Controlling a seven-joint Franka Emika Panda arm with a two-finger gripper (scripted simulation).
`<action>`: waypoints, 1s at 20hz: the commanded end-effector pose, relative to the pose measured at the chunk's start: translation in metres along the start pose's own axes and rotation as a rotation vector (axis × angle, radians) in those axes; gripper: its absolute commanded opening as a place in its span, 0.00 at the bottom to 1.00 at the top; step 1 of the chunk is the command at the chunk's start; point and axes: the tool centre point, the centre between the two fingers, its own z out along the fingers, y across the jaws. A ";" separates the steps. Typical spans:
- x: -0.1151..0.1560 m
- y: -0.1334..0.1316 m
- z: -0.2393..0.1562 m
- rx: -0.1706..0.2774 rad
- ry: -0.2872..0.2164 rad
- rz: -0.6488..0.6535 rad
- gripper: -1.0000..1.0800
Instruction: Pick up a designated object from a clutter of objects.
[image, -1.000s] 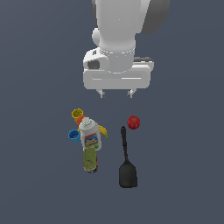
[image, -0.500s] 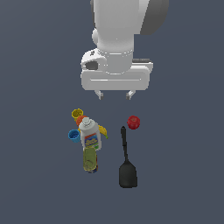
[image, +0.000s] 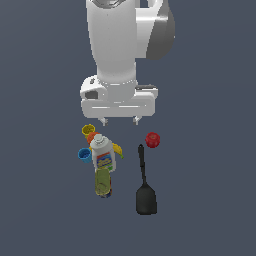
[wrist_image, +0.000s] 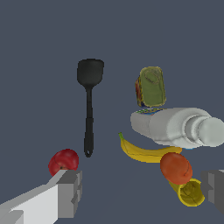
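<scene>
The gripper (image: 119, 120) hangs above the clutter with its jaws spread wide and nothing between them. In the exterior view the blue cup (image: 84, 154) sits on the table (image: 210, 165) at the left edge of the pile, just beside the white bottle (image: 102, 153); the wrist view does not show it, the bottle's body lying in front of that spot. That wrist view does reveal most of the banana (wrist_image: 146, 152), which from outside is only a yellow tip. The orange ball (image: 91, 136) and yellow cup (image: 88, 130) sit together, the food tin (image: 102, 182) beyond the bottle, and the red apple (image: 152, 139) and black spatula (image: 144, 183) stand apart.
</scene>
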 end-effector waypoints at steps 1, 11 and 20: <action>0.003 0.016 0.017 0.001 -0.003 -0.018 0.96; 0.005 0.100 0.108 0.000 -0.016 -0.119 0.96; -0.010 0.158 0.173 -0.005 -0.028 -0.191 0.96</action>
